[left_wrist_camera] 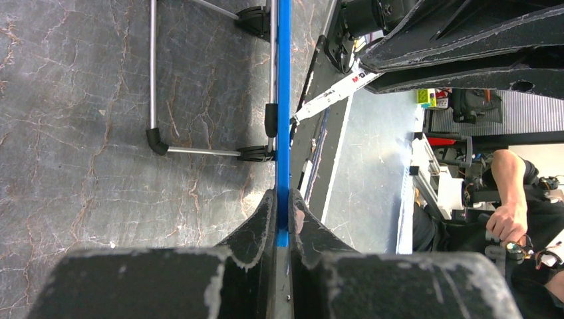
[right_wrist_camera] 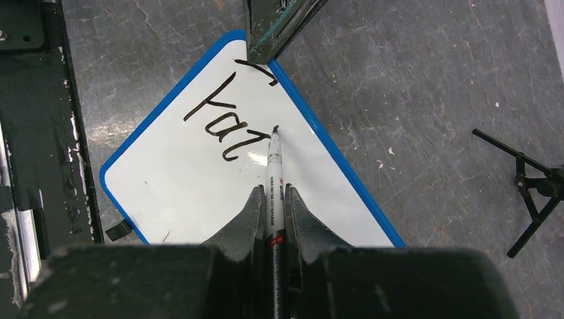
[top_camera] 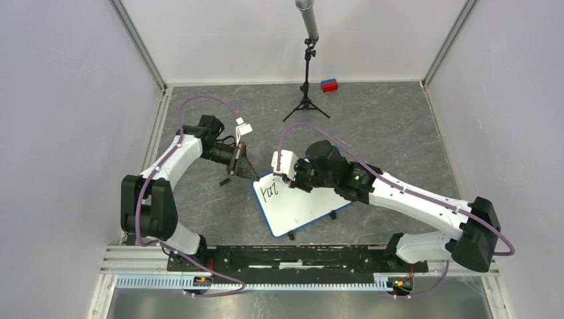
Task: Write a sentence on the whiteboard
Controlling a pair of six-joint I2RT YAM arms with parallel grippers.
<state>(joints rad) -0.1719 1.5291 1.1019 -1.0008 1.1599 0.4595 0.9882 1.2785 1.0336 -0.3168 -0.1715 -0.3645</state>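
The whiteboard (top_camera: 299,209), white with a blue rim, lies tilted on the grey table in front of the arms. My left gripper (top_camera: 247,169) is shut on its far corner; in the left wrist view the blue rim (left_wrist_camera: 284,100) runs edge-on between the left gripper (left_wrist_camera: 284,212). My right gripper (right_wrist_camera: 273,199) is shut on a white marker (right_wrist_camera: 274,169), whose black tip touches the whiteboard (right_wrist_camera: 179,193). Of the sentence (right_wrist_camera: 223,123), black letters reading roughly "Fai" show near that corner, small in the top view as the sentence (top_camera: 269,193).
A black tripod with a grey microphone (top_camera: 306,86) stands at the back, its legs behind the board. A red and blue block (top_camera: 329,85) sits by the back wall. A small black piece (top_camera: 225,181) lies left of the board.
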